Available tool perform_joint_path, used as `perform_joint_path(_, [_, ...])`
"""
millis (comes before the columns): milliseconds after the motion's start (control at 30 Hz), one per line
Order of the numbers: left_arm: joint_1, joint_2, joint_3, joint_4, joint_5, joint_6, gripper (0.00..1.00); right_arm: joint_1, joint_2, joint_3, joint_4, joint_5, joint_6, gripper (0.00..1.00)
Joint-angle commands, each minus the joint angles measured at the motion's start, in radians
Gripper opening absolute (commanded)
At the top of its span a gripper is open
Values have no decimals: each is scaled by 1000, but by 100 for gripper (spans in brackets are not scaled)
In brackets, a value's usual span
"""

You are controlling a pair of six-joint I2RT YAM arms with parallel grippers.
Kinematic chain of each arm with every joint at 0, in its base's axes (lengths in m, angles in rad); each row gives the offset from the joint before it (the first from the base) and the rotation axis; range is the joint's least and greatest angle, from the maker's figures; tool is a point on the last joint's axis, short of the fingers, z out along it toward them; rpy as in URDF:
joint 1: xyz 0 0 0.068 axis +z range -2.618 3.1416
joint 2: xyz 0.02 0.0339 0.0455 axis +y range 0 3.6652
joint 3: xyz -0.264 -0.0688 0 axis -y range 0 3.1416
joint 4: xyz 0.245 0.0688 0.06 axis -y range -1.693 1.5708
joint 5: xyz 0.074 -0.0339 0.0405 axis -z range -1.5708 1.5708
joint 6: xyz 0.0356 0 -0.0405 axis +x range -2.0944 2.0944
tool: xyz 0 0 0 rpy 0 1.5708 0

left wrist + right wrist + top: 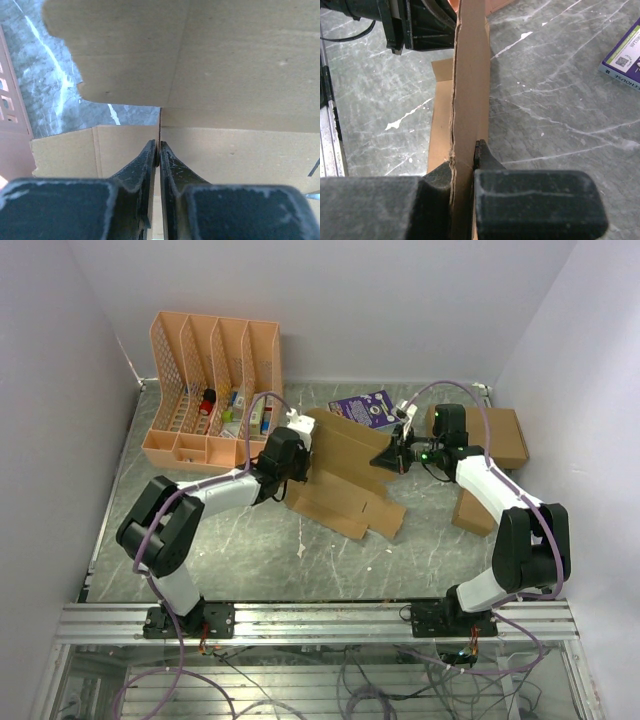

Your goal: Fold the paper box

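Left arm [215, 495] and right arm [490, 485] reach inward, jaws pinching the paper box [345, 468].

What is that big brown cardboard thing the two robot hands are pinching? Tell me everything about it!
It is the paper box, not yet folded: a wide sheet of plain brown cardboard with creases, flaps and a wavy cut edge. Its near part lies flat on the grey marbled table, and its far part stands up on edge. The left gripper pinches one end and the right gripper pinches the other, each shut on the thin sheet.
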Motion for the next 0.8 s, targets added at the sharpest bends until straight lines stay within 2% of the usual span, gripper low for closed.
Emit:
perform_joint_path(0, [-41, -30, -6, 35, -151, -44, 16, 26, -18, -12, 51, 7, 35, 0])
perform_joint_path(100, [-62, -29, -7, 55, -209, -70, 13, 39, -27, -14, 67, 7, 47, 0])
perform_joint_path(333, [-102, -24, 14, 74, -288, -101, 14, 61, -25, -14, 71, 2, 51, 0])
perform_joint_path(767, [-109, 0, 76, 39, -199, -68, 18, 69, -32, -14, 79, 13, 66, 0])
